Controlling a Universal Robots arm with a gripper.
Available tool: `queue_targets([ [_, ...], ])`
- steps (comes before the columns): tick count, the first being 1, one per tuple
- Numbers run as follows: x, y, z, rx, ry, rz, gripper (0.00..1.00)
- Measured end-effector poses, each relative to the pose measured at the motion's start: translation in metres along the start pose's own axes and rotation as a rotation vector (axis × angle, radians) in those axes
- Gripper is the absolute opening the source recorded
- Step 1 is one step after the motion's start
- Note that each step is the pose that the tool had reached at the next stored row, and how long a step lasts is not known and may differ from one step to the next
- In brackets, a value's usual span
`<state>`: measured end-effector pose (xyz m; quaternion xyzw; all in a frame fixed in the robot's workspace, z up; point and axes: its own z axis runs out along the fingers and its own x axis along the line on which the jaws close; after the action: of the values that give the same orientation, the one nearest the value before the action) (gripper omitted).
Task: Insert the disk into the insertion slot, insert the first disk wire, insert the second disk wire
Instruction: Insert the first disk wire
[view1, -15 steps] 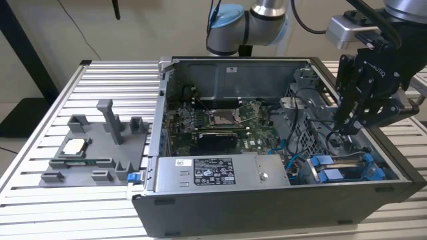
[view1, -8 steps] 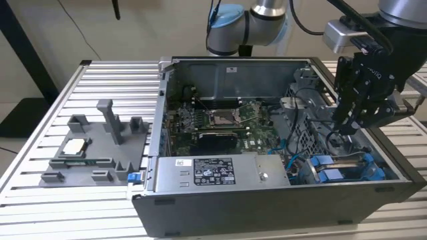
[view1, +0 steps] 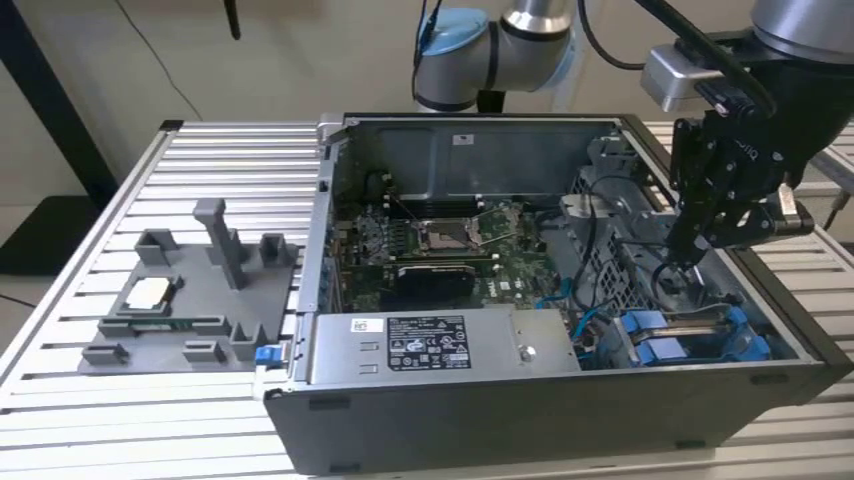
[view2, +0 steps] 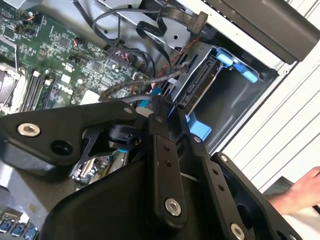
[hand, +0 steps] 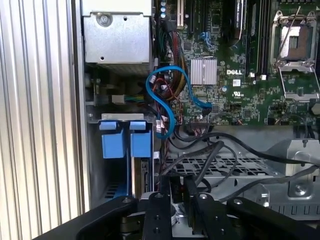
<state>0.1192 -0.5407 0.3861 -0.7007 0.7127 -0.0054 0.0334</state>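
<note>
reaches down into the open computer case with the gripper, right of centre in the exterior view. holds the fingertips slightly apart near black cables, as seen in the second wrist view. hovers near the disk, already seated in its bay at the exterior view's lower right, in a blue carrier.

flat silver hard drive in bright blue plastic carrier: largely hidden inside open dark grey metal computer case. person's hand beside case: cut off by picture edge.
</note>
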Motion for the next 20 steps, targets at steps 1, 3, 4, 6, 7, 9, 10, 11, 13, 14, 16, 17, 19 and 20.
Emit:
queue_targets([
  [1, 0.0000, 0.0002, 0.0004, 0.0008, -0.0029, 0.000, 0.25],
  [3, 0.0000, 0.0003, 0.0009, 0.0021, -0.0085, 0.000, 0.25],
  [4, 0.0000, 0.0004, 0.0012, 0.0027, -0.0110, 0.000, 0.25],
  [6, 0.0000, 0.0004, 0.0014, 0.0033, -0.0132, 0.000, 0.25],
  [7, 0.0000, 0.0004, 0.0014, 0.0035, -0.0132, 0.000, 0.25],
  [9, 0.0000, 0.0004, 0.0015, 0.0035, -0.0134, 0.000, 0.19],
  [10, 0.0000, 0.0004, 0.0015, 0.0035, -0.0134, 0.000, 0.19],
  [11, 0.0000, 0.0004, 0.0015, 0.0035, -0.0134, 0.000, 0.19],
  [13, 0.0000, 0.0004, 0.0017, 0.0035, -0.0130, 0.000, 0.19],
  [14, 0.0000, 0.0005, 0.0021, 0.0032, -0.0116, 0.000, 0.19],
  [16, 0.0004, 0.0005, 0.0027, 0.0009, -0.0064, 0.000, 0.19],
  [17, 0.0007, 0.0004, 0.0032, -0.0010, -0.0042, 0.000, 0.19],
  [19, 0.0018, 0.0002, 0.0039, -0.0049, 0.0000, 0.000, 0.19],
  [20, 0.0023, 0.0002, 0.0044, -0.0068, 0.0022, 0.000, 0.19],
])
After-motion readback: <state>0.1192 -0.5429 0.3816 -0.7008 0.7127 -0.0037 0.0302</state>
